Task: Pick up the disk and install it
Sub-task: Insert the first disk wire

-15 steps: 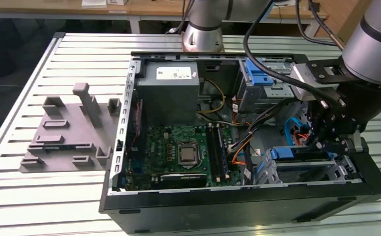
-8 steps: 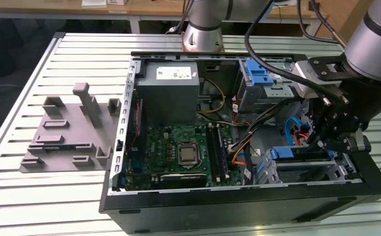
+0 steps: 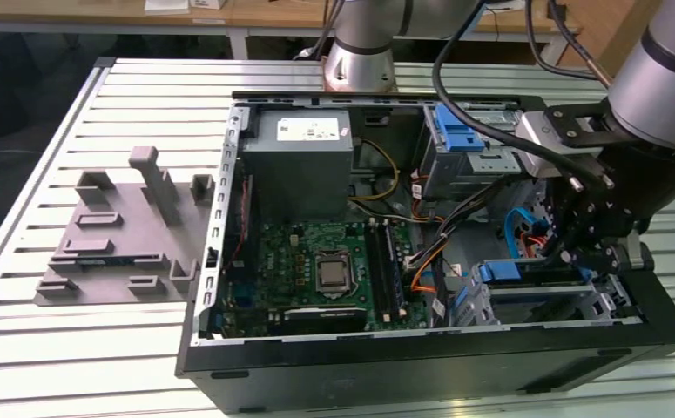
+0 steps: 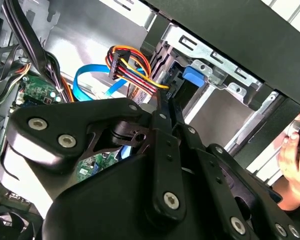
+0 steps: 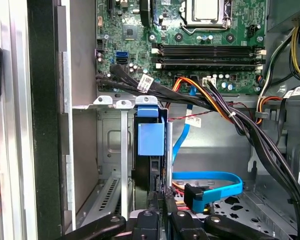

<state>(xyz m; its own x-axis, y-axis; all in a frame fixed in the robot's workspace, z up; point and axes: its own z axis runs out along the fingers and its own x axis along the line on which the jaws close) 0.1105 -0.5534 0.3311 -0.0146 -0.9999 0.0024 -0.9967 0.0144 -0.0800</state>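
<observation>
A: Gripper (image 3: 579,252) state?
B: Fingers nearly closed, pinching the disk's (image 5: 151,145) edge, as far as I can judge.
A: Disk position?
B: On edge in the drive cage (image 3: 552,300), straight ahead of the gripper, long axis running into the bay.

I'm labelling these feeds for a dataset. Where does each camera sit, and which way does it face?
Exterior view: off the arm, looking down at the open computer case on a slatted table; the arm reaches in.
First wrist view: on the arm, looking past claw links at the blue carrier standing in its bay, motherboard beyond.
Second wrist view: close behind the claw linkage, facing the bay.
Both wrist views share the blue cable.
</observation>
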